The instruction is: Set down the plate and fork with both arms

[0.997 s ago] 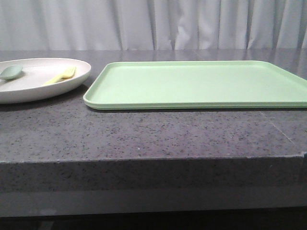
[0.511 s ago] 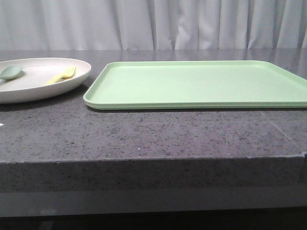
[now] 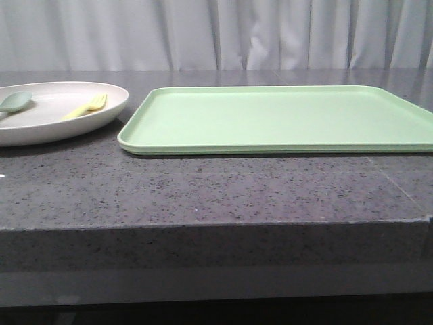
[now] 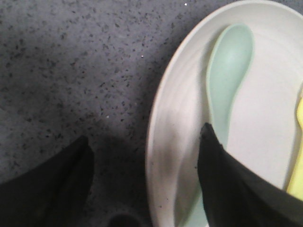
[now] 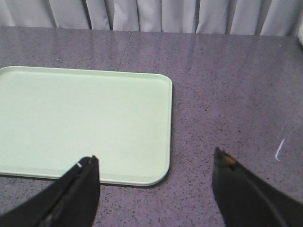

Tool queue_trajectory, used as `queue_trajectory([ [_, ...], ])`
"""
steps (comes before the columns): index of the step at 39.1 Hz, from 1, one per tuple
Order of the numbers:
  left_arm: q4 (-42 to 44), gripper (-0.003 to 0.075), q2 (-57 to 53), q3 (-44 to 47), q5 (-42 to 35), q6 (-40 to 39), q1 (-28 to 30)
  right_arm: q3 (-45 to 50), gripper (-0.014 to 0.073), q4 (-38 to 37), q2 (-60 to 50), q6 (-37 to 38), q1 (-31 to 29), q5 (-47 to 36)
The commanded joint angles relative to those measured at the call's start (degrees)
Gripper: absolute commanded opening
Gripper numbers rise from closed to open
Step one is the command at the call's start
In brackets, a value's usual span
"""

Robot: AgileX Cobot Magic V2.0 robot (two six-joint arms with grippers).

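Note:
The cream plate (image 3: 47,127) sits at the table's far left, with the pale-yellow fork (image 3: 86,107) and a grey-green spoon (image 3: 15,101) lying in it. In the left wrist view my left gripper (image 4: 146,135) is open and straddles the plate's rim (image 4: 163,123). One finger is over the table and the other is over the plate's inside, covering the spoon's (image 4: 229,71) handle. The fork (image 4: 297,161) shows at that frame's edge. My right gripper (image 5: 156,155) is open and empty above the table, beside the tray's corner. Neither gripper shows in the front view.
A large light-green rectangular tray (image 3: 284,118) lies empty right of the plate and also shows in the right wrist view (image 5: 80,118). The dark speckled stone table (image 3: 203,189) has its front edge near the camera. Grey curtains hang behind.

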Motion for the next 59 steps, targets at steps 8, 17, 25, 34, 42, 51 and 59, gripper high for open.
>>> queue_trajectory([
  [8,-3.04,0.0307,-1.42,-1.79,-1.23,0.39,0.00,-2.07,0.0527,-0.05,0.81,-0.34,-0.13,-4.98],
  [17,-3.04,0.0197,-1.42,-1.79,-0.26,0.44,0.00,-2.07,0.0527,-0.05,0.81,-0.34,-0.13,-4.98],
  [25,-3.04,0.0132,-1.34,-1.79,-0.17,1.16,0.00,-2.07,0.0527,-0.05,0.81,-0.34,-0.13,-4.98],
  [34,-4.01,0.0126,0.96,-1.79,0.34,1.87,0.00,-2.07,0.0527,-0.05,0.81,-0.34,-0.13,-4.98],
  [42,-4.11,0.0125,1.44,-1.79,0.34,3.05,0.00,-2.07,0.0527,-0.05,0.81,-0.34,-0.13,-4.98],
  [51,-4.11,0.0124,1.44,-1.79,0.34,3.31,0.00,-2.07,0.0527,-0.05,0.81,-0.34,-0.13,-4.98],
  [59,-4.12,-0.0011,1.44,-1.79,0.34,3.31,0.00,-2.07,0.0527,-0.05,0.81,-0.34,-0.13,-4.98],
])
